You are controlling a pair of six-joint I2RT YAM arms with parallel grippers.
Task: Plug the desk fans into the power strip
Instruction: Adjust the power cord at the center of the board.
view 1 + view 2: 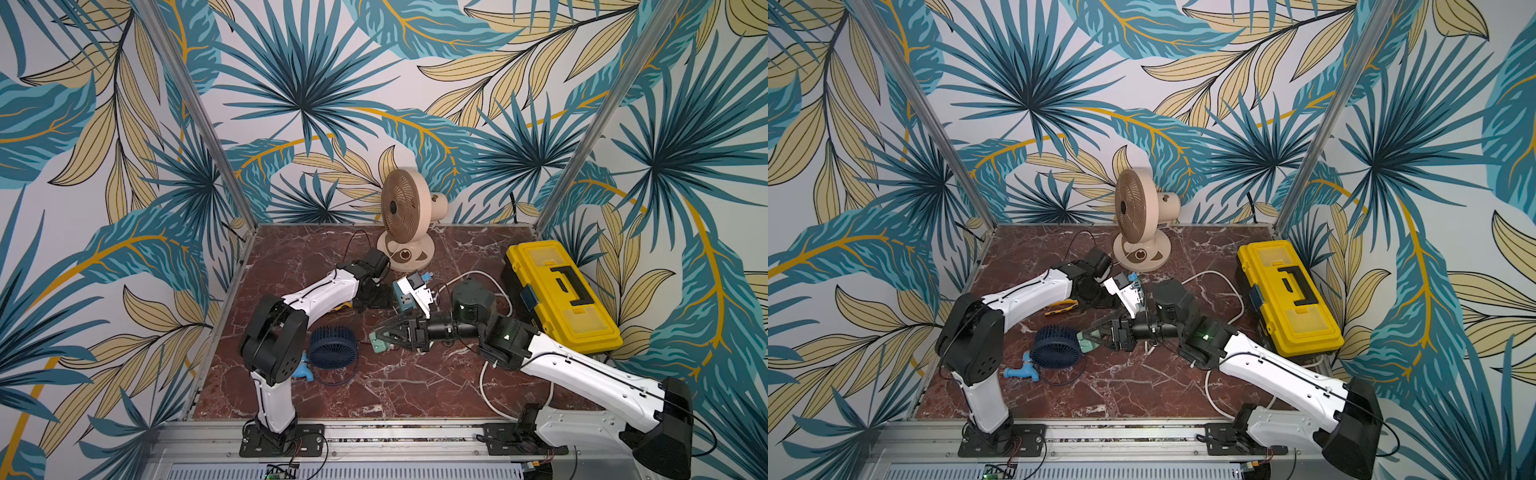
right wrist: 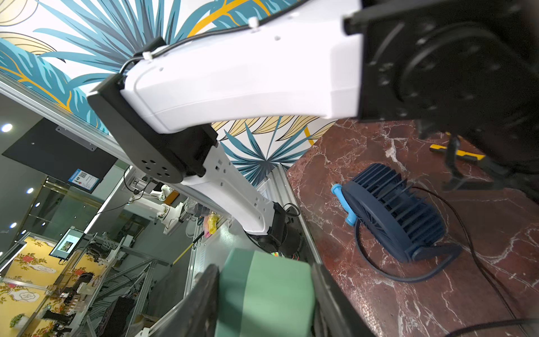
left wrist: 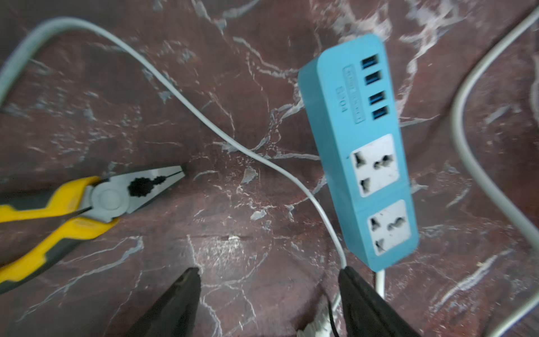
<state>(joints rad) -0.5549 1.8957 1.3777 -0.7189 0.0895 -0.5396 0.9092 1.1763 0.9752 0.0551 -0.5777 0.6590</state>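
**A:** How do the left fingers stand?

**B:** The left gripper (image 3: 269,275) points down at the table (image 3: 233,73). Its fingers (image 3: 186,289) are apart, with a white plug and a bit of cord between them. A thin white cord (image 3: 253,152) crosses the table and runs up to the tip of one finger. I cannot tell whether it touches.

**A:** And the power strip?

**B:** The power strip (image 3: 341,137) lies flat with its sockets up, just beside that same fingertip. Its two-socket end is nearest the fingers, and the row of ports lies farther out ahead of them. The thick white cord (image 3: 460,146) loops on the side of the strip away from the fingers.

**A:** What is on the other side?

**B:** Yellow-handled pliers (image 3: 110,198) lie out ahead of the other finger, well apart from the strip.

**A:** And the right arm?

**B:** The right gripper (image 2: 267,280) has its fingers (image 2: 204,297) clamped on a pale green block (image 2: 262,306). A navy fan (image 2: 390,213) lies on the table ahead of them, not touching. The beige fan (image 1: 405,216) stands upright at the back of the table, beyond the left fingers.
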